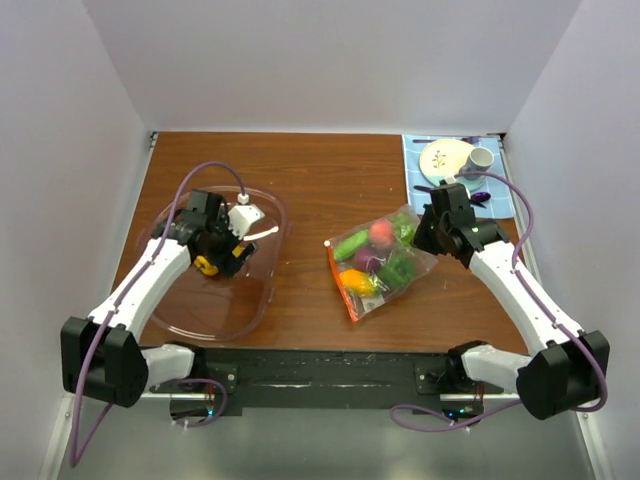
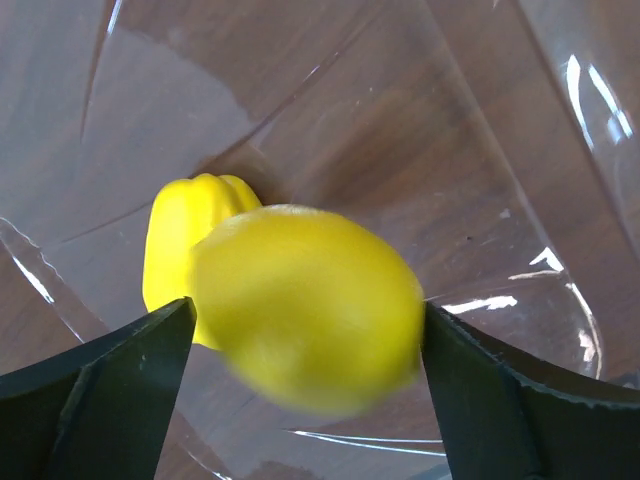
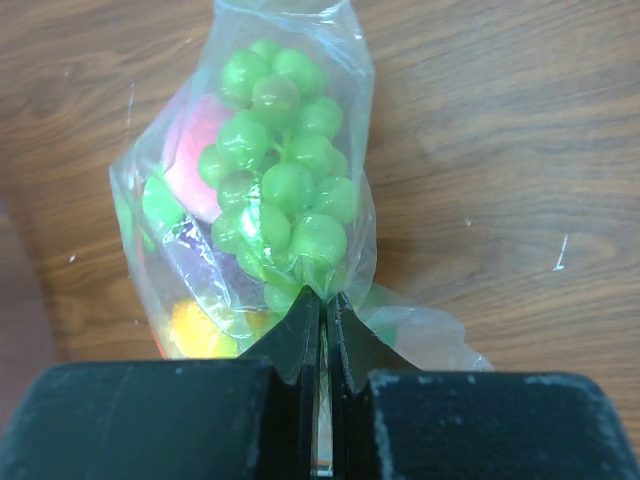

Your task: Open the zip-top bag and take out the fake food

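Right wrist view, right hand (image 3: 322, 302) pinching zip-top bag (image 3: 300, 30) edge — left hand (image 2: 308, 335) spread, lemon (image 2: 300, 290) between, over bowl (image 2: 520, 150).

White-shelled arms (image 1: 150, 282), black joints (image 1: 100, 360), looping purple cables (image 1: 196, 170), black left end effector (image 2: 307, 312), black right end effector (image 3: 322, 298).

Bright, even light from overhead falls on the table (image 1: 330, 180), and its shadows are soft and faint. In the left wrist view the lemon (image 2: 310, 305) is smeared by motion blur, while white glare streaks the bowl (image 2: 590, 90). In the right wrist view pale highlights gleam on the bag (image 3: 340, 60), and the grapes (image 3: 285, 170) are sharp.
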### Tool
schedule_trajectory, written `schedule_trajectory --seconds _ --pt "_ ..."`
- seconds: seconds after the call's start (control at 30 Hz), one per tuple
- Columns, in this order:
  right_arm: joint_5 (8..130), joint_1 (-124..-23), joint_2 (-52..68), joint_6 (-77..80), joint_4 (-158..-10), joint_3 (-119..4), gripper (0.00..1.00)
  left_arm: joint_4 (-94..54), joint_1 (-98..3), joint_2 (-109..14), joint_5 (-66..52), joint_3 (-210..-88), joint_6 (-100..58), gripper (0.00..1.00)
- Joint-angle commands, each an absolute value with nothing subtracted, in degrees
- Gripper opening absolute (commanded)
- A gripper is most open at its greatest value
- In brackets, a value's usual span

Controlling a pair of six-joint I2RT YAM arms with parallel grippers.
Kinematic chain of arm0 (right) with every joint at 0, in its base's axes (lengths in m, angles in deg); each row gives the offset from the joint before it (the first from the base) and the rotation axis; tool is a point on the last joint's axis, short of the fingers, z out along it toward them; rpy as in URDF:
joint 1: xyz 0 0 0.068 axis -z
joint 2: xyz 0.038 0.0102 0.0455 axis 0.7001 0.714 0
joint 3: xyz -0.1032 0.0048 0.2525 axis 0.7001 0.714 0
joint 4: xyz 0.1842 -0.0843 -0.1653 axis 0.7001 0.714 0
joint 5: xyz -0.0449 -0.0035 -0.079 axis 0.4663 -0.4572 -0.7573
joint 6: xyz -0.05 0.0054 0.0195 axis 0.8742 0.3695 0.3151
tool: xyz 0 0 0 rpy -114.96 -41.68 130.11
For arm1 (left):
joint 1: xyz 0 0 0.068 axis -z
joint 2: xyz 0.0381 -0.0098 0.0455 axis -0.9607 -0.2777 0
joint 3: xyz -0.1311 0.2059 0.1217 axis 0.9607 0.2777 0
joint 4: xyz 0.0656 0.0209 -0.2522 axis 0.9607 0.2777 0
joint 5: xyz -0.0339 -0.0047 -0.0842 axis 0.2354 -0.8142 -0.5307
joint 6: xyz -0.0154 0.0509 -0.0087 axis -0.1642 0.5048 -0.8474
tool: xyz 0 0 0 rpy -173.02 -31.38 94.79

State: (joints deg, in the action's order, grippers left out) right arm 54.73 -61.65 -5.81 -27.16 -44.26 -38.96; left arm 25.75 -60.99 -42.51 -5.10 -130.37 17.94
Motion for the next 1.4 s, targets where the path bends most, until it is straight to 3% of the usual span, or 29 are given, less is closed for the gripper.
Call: schedule_trajectory --seconds 0.0,0.13,0.17,0.27,0.47,0.67,0.77,0.9,1.0,1.37 --pt "54.5 -63.2 -5.8 -27.9 -41.6 -42.2 0.0 23.9 -61.0 -42.6 -6.0 -134.3 17.7 1.0" --pt "54.7 -63.2 -5.9 -27.9 -39.8 -43.9 0.0 30.7 -57.1 -43.1 -17.4 -145.2 14.8 1.0" --pt "54.9 -63.3 -6.1 -27.9 -39.4 -44.4 0.0 31.3 -52.0 -43.4 -18.1 -148.2 13.3 1.0" --pt "51.8 -64.0 -5.5 -27.3 -40.1 -43.7 0.0 30.2 -40.3 -44.4 -19.8 -147.7 11.8 1.0" --pt "49.0 -69.8 -6.1 -29.9 -38.0 -44.8 0.0 26.3 -30.8 -55.2 -21.9 -146.0 12.1 1.0" --pt "48.9 -71.2 -7.1 -28.9 -32.9 -51.1 0.0 21.4 -29.3 -59.9 -20.8 -140.8 13.1 1.0" --pt "44.0 -70.6 -10.0 -29.3 -36.1 -46.4 0.0 18.5 -29.3 -60.4 -21.5 -138.4 13.3 1.0" --pt "46.6 -70.1 -1.2 -30.9 -36.7 -38.8 0.0 15.3 -29.2 -62.1 -23.7 -138.1 12.3 1.0" --pt "48.2 -70.1 -1.5 -33.1 -41.8 -32.7 0.0 13.3 -28.2 -63.6 -24.7 -138.7 11.2 1.0" --pt "45.7 -70.1 1.8 -32.4 -44.0 -27.6 0.0 11.6 -24.0 -70.3 -28.8 -143.5 11.3 1.0"
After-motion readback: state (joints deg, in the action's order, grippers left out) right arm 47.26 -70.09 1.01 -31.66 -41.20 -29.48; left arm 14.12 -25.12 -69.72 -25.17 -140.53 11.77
